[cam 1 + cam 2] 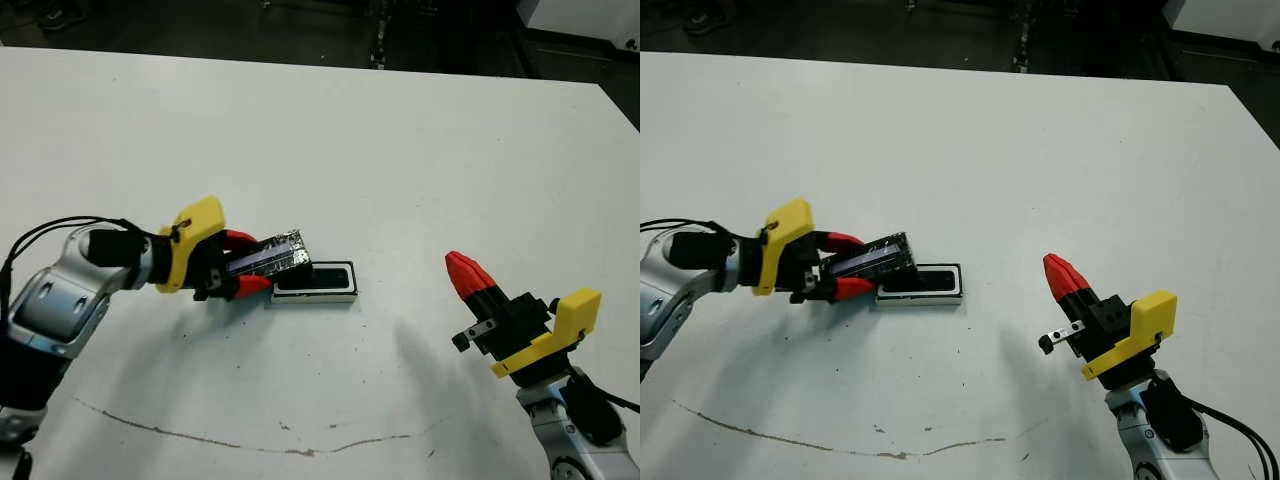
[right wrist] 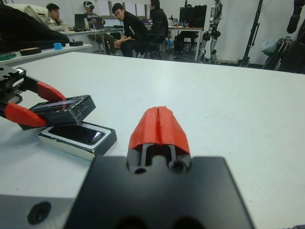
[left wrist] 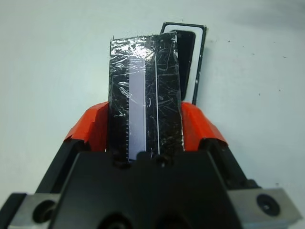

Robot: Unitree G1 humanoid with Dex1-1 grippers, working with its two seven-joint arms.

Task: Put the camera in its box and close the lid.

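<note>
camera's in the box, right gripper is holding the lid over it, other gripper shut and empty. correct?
Wrong arm. The left gripper holds the lid, tilted over the box's near end; the left eye view shows it. The camera does lie in the box, and the right gripper is the one shut and empty.

The left arm reaches in from the near left, its silver forearm and yellow wrist bracket pointing right, and the left gripper (image 1: 247, 264) has its two red-tipped fingers clamped on the glossy black crinkly slab of a lid (image 1: 272, 254) — held tilted. The right gripper (image 1: 462, 268), at the near right, points far-left with its red fingers pressed together, empty.
</note>
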